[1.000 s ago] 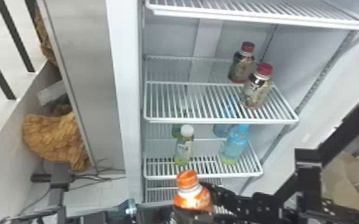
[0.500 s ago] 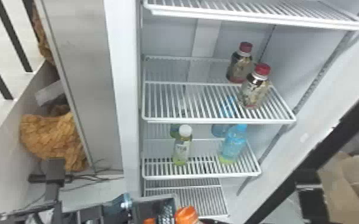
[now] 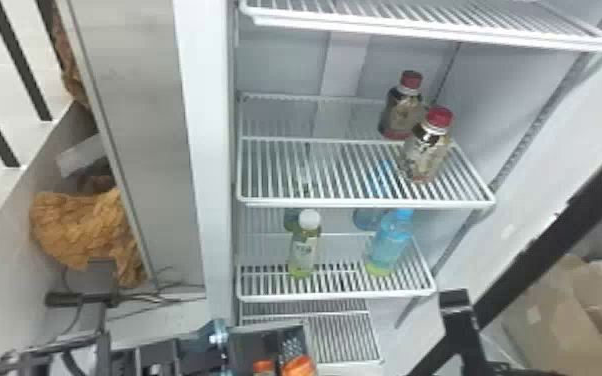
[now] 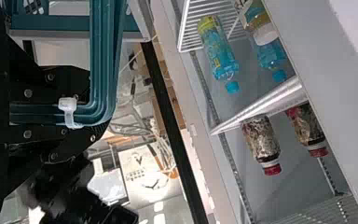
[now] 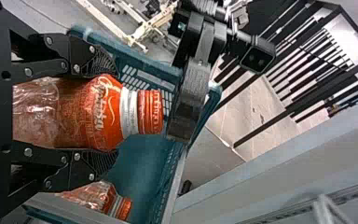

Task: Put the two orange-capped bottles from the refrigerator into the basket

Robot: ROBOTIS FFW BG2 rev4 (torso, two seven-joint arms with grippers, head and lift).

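Note:
At the bottom of the head view my left gripper [image 3: 197,352] is beside the basket [image 3: 267,330]; an orange cap [image 3: 263,367] and the held bottle's cap [image 3: 299,367] show there. In the left wrist view my left gripper [image 4: 81,113] is shut on the basket's teal handle [image 4: 105,56]. My right gripper [image 5: 116,114], in the right wrist view, is shut around an orange-capped bottle [image 5: 74,112], its cap pointing away from the palm, above the basket [image 5: 140,158]. A second orange-capped bottle [image 5: 95,197] lies inside the basket; part of it is hidden by a finger.
In the refrigerator, two red-capped bottles [image 3: 426,150] stand on one shelf [image 3: 315,202]; a green bottle [image 3: 305,252] and blue bottles [image 3: 387,245] are lower. The refrigerator's left wall [image 3: 210,150] rises beside the basket. The right arm [image 3: 457,325] extends at lower right.
The held orange-capped bottle has moved down from before the lower shelves to the basket. The left arm has hardly moved, still holding the basket, and the right arm has shifted.

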